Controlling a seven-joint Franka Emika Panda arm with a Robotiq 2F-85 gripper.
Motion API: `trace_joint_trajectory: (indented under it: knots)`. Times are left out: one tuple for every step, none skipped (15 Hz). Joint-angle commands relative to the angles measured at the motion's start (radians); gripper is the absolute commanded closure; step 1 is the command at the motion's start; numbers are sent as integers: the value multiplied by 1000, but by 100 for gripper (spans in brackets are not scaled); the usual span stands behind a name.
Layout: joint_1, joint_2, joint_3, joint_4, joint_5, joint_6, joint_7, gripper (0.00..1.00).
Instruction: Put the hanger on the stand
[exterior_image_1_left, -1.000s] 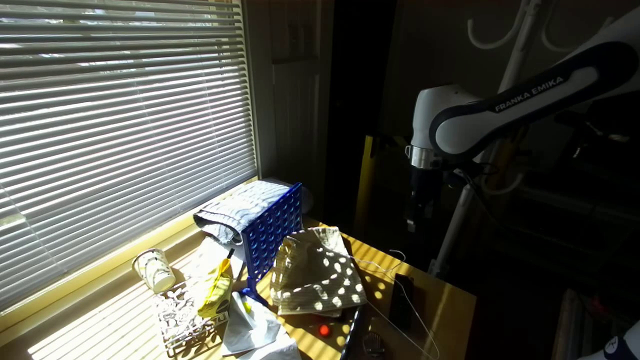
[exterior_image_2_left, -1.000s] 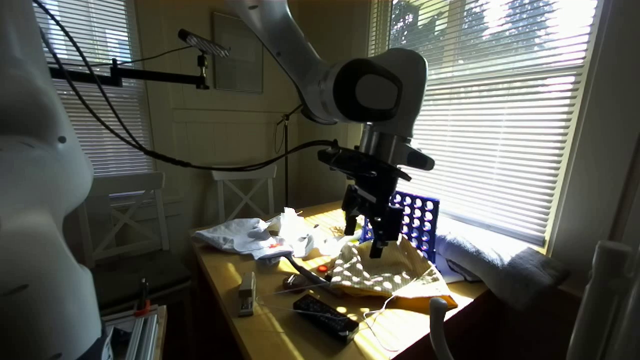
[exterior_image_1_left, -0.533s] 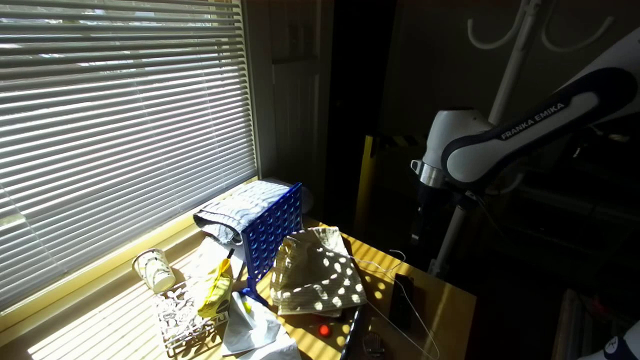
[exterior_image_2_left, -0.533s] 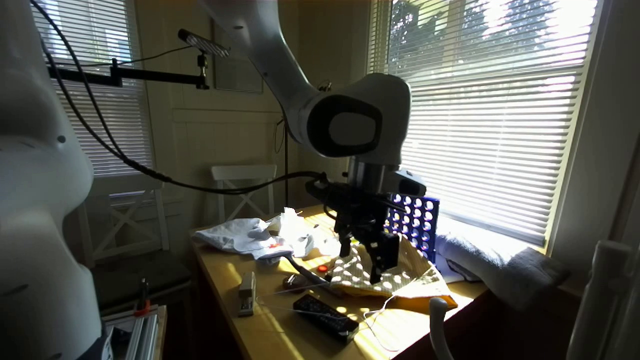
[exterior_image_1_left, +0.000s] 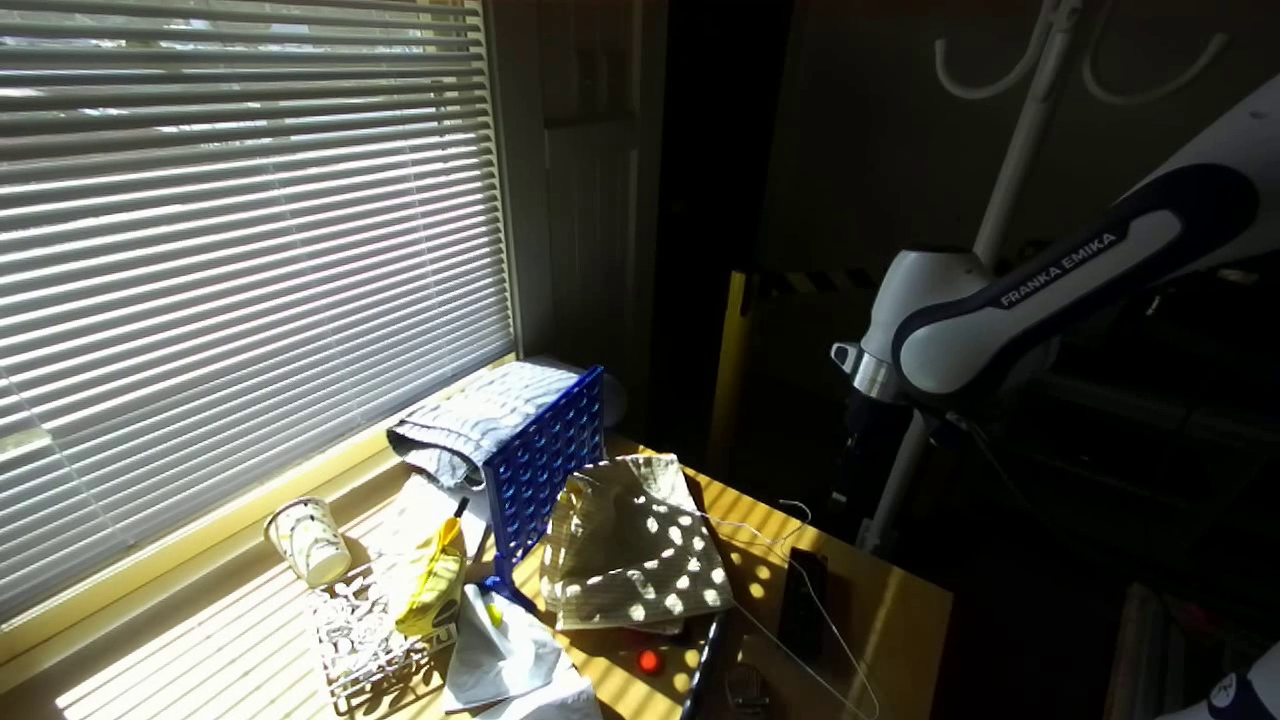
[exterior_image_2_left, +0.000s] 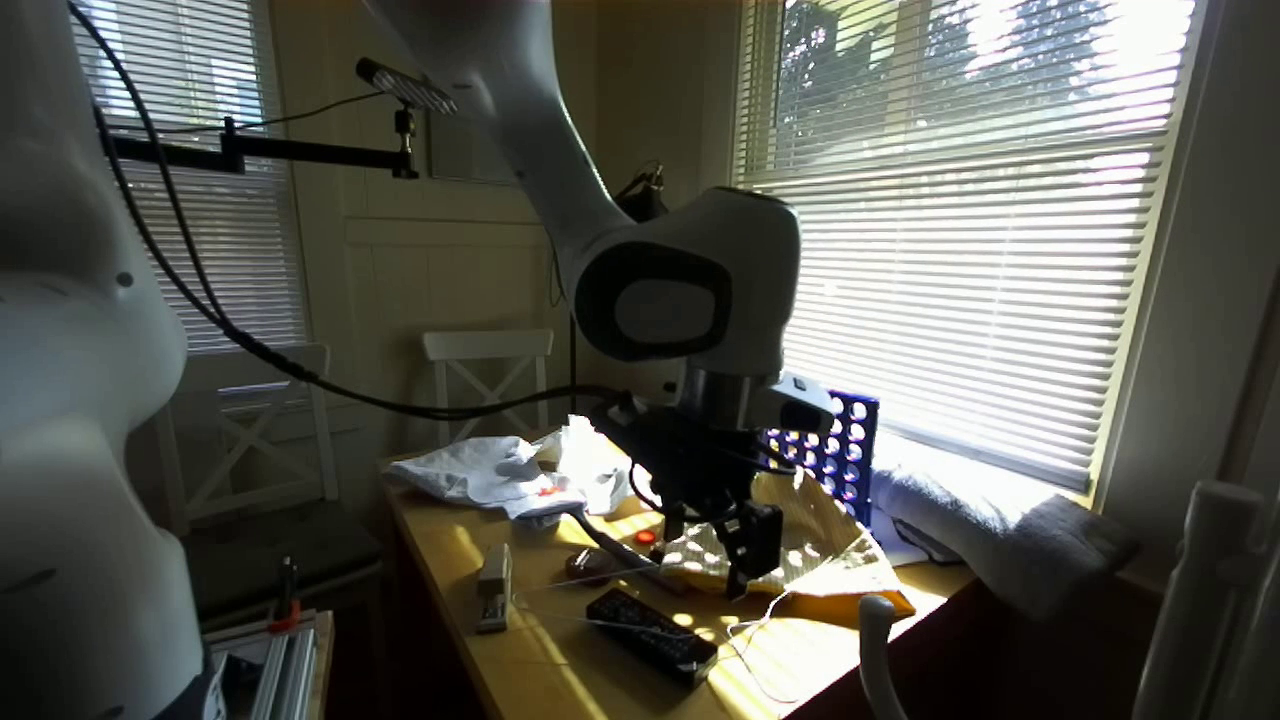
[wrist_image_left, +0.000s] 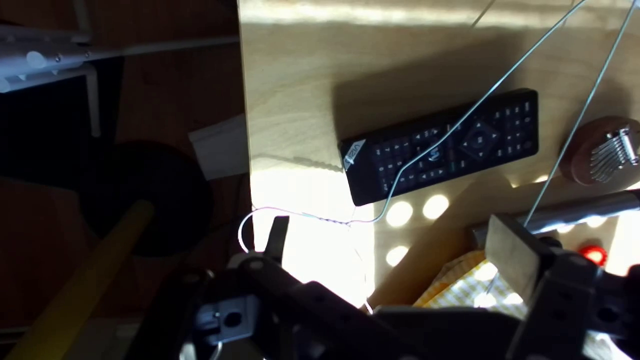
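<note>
The hanger is a thin pale wire (exterior_image_1_left: 838, 632) lying on the table in an exterior view. In the wrist view its wire (wrist_image_left: 454, 129) crosses the black remote, with the twisted neck and hook at the lower left. My gripper (wrist_image_left: 395, 235) is open and empty, its fingers wide apart. The hook lies near the left fingertip, and the other wire side passes behind the right finger. In an exterior view the gripper (exterior_image_2_left: 705, 560) hangs above the table, pointing down. The stand is a tall white pole (exterior_image_1_left: 1018, 150) with curved hooks, partly behind the arm; one hook (exterior_image_2_left: 876, 650) shows close up.
A black remote (wrist_image_left: 440, 147) lies under the wire. A checked cloth (exterior_image_1_left: 640, 550) and a blue grid frame (exterior_image_1_left: 545, 470) stand beside it. A thumb piano (wrist_image_left: 600, 150), a stapler (exterior_image_2_left: 494, 590) and white cloths (exterior_image_2_left: 490, 470) are on the table (exterior_image_2_left: 560, 670).
My arm and gripper have moved down toward the table and somewhat back toward the robot's base. The gripper stays empty. The hanger, the stand and the table objects have not moved.
</note>
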Motion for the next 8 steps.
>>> trace_joint_trajectory:
  knots:
    - [11, 9, 9, -7, -19, 32, 24, 0]
    - [15, 23, 16, -7, -40, 32, 47, 0]
    - [19, 34, 23, -11, -62, 48, 77, 0]
    - [26, 42, 29, -13, -56, 58, 77, 0]
    - [28, 58, 35, -13, -78, 71, 109, 0]
    - [30, 73, 39, -11, -92, 82, 139, 0]
    - [31, 90, 41, -11, -120, 102, 179, 0]
    - [32, 106, 41, -11, -146, 126, 213, 0]
